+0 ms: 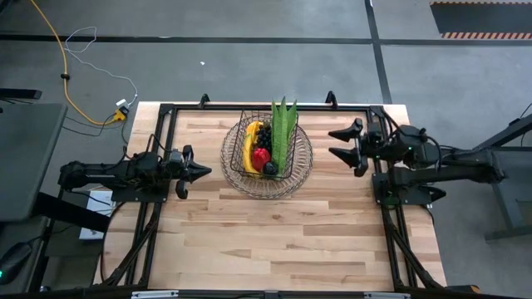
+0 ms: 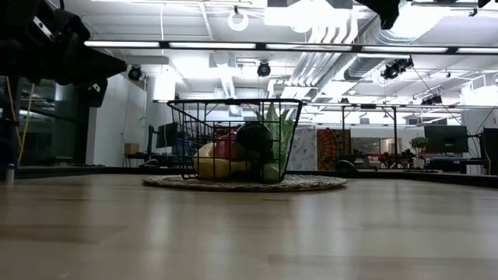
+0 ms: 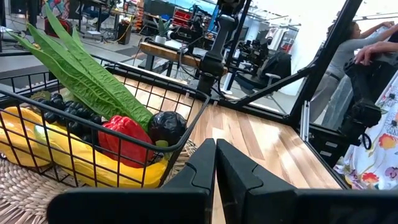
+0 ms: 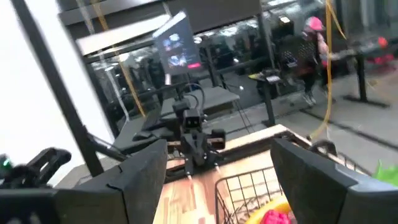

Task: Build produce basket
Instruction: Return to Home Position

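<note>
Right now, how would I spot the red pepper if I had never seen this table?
On the wooden table, between the left gripper and the right gripper, stands a wire basket. Inside it, the pepper lies between the yellow banana and the long green leaves. It is the only red thing there.

Lit evenly from above by ceiling strip lights (image 2: 194,44). Soft sheen across the table (image 2: 249,233), with its near boards out of focus in the low view. Only a faint shadow beneath the basket (image 1: 241,178). Washed-out white glare in the far room (image 3: 298,25). Heavy motion blur throughout the right wrist view.
</note>
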Tool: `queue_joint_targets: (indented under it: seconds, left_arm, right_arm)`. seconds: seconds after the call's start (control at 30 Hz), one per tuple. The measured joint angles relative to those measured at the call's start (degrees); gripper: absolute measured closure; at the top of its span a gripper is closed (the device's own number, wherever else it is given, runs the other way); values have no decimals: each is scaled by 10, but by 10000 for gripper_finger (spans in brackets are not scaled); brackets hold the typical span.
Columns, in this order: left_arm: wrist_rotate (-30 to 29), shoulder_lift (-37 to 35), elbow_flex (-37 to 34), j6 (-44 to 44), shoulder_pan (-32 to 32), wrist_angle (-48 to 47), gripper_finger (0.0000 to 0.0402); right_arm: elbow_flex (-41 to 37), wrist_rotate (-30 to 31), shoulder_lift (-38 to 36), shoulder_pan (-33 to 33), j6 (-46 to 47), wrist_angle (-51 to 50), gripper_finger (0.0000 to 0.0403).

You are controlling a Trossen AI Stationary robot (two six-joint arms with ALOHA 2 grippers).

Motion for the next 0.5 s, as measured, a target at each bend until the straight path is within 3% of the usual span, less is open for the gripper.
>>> queue_joint_targets:
  seconds: [0.2, 0.5]
  left_arm:
    - [0, 0, 0, 0, 0, 0, 398]
    - [0, 0, 0, 0, 0, 0, 398]
  right_arm:
    - [-51, -38, -54, -14, -28, 7, 126]
    - [-207, 8, -126, 25, -42, 98, 126]
